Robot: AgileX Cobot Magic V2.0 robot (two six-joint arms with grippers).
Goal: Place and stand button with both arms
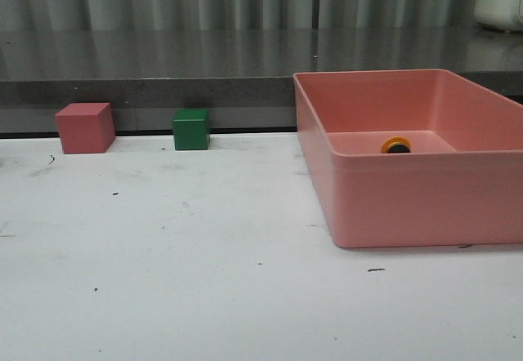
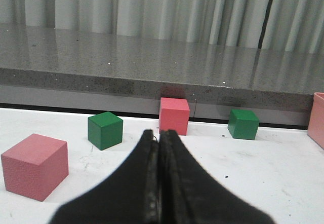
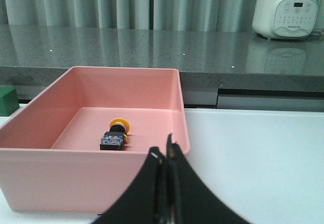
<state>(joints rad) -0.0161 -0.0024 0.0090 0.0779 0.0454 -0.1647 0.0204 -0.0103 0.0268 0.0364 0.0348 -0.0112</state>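
The button [image 3: 115,135], with a yellow cap and a black body with blue details, lies on its side on the floor of the pink bin [image 3: 30,173]. In the front view its yellow cap [image 1: 396,144] and part of its black body show above the bin's near wall [image 1: 425,202]. My right gripper [image 3: 166,154] is shut and empty, in front of the bin's near right corner, apart from the button. My left gripper [image 2: 159,135] is shut and empty, over the white table, facing the cubes. Neither gripper shows in the front view.
A pink cube [image 1: 85,127] and a green cube [image 1: 191,129] stand at the table's back edge, left of the bin. The left wrist view shows two pink cubes [image 2: 34,166] [image 2: 174,115] and two green cubes [image 2: 105,129] [image 2: 243,124]. A grey counter runs behind; a white appliance [image 3: 287,8] stands on it.
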